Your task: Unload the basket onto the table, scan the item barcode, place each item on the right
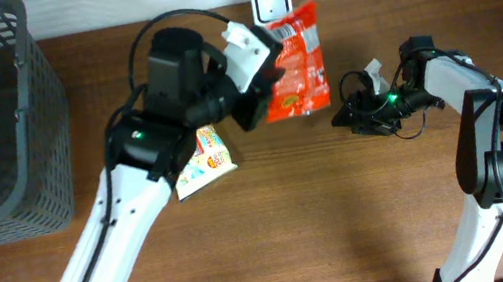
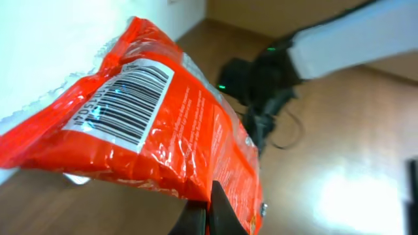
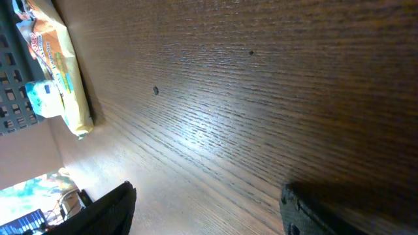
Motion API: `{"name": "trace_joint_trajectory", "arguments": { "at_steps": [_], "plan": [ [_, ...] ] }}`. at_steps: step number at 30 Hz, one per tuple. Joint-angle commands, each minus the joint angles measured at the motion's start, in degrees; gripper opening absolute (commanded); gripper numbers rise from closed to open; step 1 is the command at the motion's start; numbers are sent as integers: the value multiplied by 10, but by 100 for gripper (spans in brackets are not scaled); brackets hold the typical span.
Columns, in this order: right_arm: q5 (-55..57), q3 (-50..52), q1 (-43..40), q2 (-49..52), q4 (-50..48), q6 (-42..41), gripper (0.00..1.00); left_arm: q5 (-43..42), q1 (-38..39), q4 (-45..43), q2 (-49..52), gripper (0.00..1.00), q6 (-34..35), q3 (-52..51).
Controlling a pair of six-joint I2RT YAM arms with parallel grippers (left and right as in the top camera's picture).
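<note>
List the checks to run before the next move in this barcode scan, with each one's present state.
1. Left gripper shut on the red snack bag: ok.
2. Barcode not covered by the gripper, though the film is crinkled: ok.
3. Barcode turned toward the white scanner: cannot tell.
4. Bag's top edge up by the scanner: ok.
5. Right gripper open, empty, apart from the bag: ok.

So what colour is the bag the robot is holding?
Red-orange bag, with a white barcode patch; clearest in the left wrist view.
</note>
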State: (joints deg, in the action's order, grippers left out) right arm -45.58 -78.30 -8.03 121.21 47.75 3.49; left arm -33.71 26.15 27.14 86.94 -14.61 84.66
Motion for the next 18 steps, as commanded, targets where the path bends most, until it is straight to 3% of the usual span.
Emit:
{"name": "trace_joint_trajectory", "arguments": {
  "at_steps": [1, 3, 9, 18],
  "plan": [
    [17, 2, 2, 12, -2, 8, 72, -176, -31, 52, -1, 0, -94, 6],
    [17, 2, 2, 12, -2, 8, 72, -241, -47, 76, -1, 0, -124, 6],
    [17, 2, 2, 12, -6, 8, 72, -284, -65, 87, -1, 0, -138, 6],
    [17, 2, 2, 12, -6, 8, 72, -291, -66, 90, -1, 0, -140, 6]
  ]
}}
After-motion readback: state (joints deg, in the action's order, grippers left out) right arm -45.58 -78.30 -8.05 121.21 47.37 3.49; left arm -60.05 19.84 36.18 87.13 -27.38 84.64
